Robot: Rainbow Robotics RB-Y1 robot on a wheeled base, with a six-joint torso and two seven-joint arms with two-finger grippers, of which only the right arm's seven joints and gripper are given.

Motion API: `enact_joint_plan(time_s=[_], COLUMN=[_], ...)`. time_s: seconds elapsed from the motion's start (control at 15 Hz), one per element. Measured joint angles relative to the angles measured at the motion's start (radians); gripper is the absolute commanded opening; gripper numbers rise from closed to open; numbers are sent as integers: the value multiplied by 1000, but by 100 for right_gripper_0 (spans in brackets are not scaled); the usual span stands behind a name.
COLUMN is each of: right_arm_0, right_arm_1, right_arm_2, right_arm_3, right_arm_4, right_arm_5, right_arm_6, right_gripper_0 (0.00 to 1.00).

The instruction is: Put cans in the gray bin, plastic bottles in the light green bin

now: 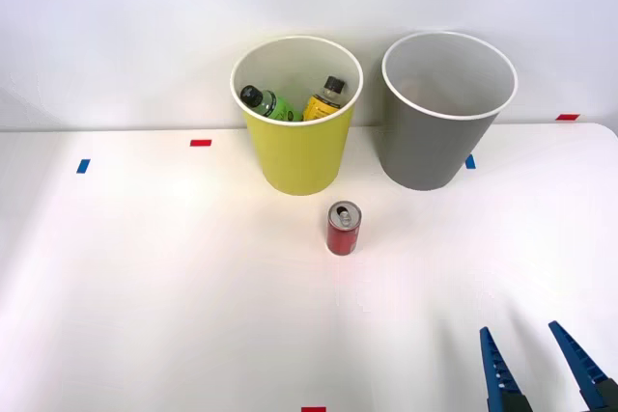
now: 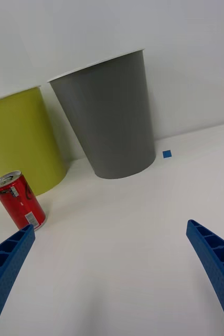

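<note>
A small red can (image 1: 343, 229) with a silver top stands upright on the white table, just in front of the light green bin (image 1: 295, 156). Inside that bin lie a green bottle (image 1: 268, 103) and a yellow-orange bottle (image 1: 323, 99), both with black caps. The gray bin (image 1: 435, 147) stands to its right, with nothing showing inside. My right gripper (image 1: 521, 332) is open near the table's front right edge, well short of the can. In the wrist view the can (image 2: 19, 207) stands close to one blue finger (image 2: 7, 260), with the gray bin (image 2: 109, 118) and light green bin (image 2: 20, 139) beyond.
Red tape marks (image 1: 200, 143) and blue tape marks (image 1: 83, 166) lie on the table (image 1: 145, 287) near its back edge, and one red mark (image 1: 313, 409) at the front. A white wall rises behind the bins.
</note>
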Motion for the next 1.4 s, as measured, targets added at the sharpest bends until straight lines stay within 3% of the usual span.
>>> enact_joint_plan(time_s=[0.6, 0.87, 1.07, 1.4], right_arm_0=[0, -16, -35, -79], right_arm_1=[2, -42, -75, -147], right_arm_2=[6, 80, 132, 275], right_arm_3=[29, 67, 67, 67], right_arm_4=[-2, -62, -109, -308], right_arm_5=[2, -91, -102, -66], right_arm_6=[1, 41, 213, 541], right_gripper_0=[100, 100, 100, 100])
